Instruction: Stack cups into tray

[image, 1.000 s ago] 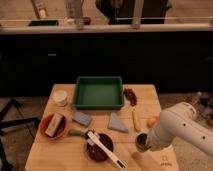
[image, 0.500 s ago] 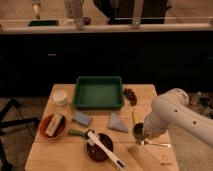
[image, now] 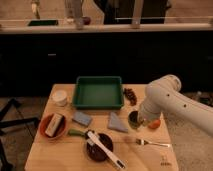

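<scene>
The green tray stands at the back middle of the wooden table, with nothing in it. The cream-white cup stands to its left. The dark grey-green cup is held up right of centre, in front of the tray's right corner. My white arm reaches in from the right, and its gripper is closed on the right side of the dark cup, mostly hidden by the wrist.
An orange-red bowl holding a pale block sits front left. A dark-brown bowl with a white-handled tool stands front centre. A blue sponge, a grey cloth, a fork, an orange item and a dark item lie around.
My arm has moved up and back with the dark cup. The fork it covered now shows.
</scene>
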### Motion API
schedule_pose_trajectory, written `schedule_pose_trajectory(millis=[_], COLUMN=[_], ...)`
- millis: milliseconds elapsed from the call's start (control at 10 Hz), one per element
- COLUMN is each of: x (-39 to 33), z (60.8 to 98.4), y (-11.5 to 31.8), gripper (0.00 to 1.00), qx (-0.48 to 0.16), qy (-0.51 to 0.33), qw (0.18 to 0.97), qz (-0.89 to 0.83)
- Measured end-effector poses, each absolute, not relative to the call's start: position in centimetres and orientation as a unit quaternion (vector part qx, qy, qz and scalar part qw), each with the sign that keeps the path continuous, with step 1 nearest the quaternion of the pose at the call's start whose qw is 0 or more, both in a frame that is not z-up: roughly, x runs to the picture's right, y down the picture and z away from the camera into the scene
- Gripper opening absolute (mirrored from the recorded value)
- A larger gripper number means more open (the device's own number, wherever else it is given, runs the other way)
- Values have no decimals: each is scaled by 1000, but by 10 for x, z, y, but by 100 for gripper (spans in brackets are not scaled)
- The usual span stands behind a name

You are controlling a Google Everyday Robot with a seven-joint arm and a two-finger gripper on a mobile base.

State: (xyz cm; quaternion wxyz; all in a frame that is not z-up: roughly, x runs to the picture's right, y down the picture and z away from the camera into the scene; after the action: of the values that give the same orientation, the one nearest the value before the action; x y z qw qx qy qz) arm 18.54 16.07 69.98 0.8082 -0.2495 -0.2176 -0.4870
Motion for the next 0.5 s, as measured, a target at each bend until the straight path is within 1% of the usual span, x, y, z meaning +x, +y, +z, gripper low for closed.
schedule_pose_trajectory(millis=[500], x=[188], z=[700], y=[163], gripper=[5], qx=[-252], qy=[-217], qw=[809], qz=[-485])
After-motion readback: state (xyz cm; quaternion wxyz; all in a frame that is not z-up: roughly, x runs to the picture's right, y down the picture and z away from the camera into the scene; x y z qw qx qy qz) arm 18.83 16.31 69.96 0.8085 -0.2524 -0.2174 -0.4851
